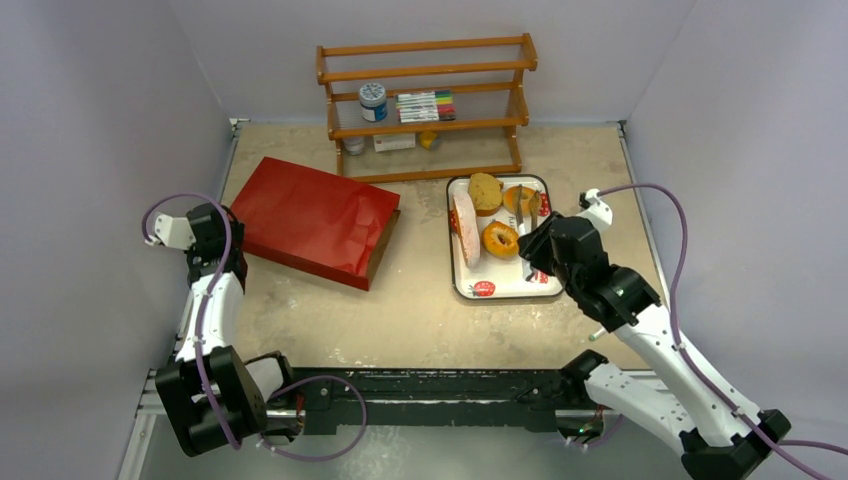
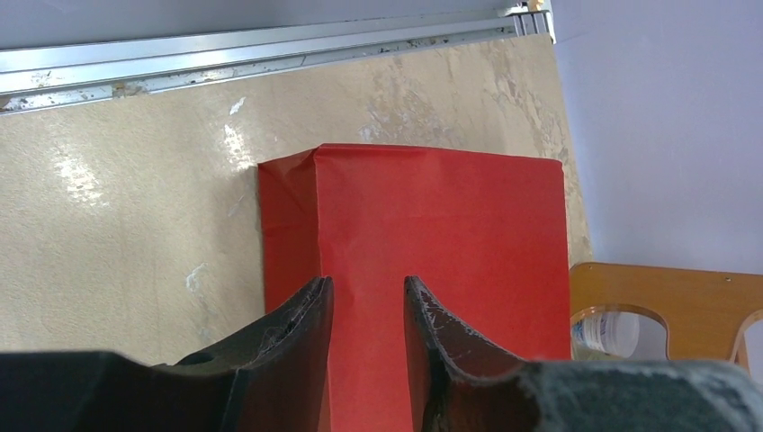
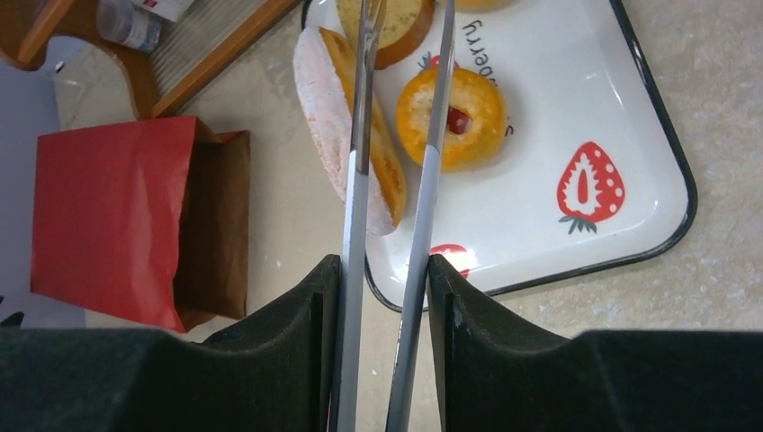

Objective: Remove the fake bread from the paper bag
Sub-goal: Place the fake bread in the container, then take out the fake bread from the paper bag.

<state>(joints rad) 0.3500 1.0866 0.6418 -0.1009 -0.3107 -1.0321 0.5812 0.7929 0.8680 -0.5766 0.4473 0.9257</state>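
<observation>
R jaws gripping tongs (image 3: 355, 198) over tray (image 3: 576, 81), L jaws apart by paper bag (image 2: 432, 225)

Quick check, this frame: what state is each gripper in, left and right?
The left gripper is open, jaws apart over the paper bag, holding nothing.
The right gripper is closed on metal tongs that reach over the tray.

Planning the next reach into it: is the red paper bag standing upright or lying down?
Lying down: the paper bag rests flat on the table, its brown-lined mouth open sideways toward the tray.
</observation>
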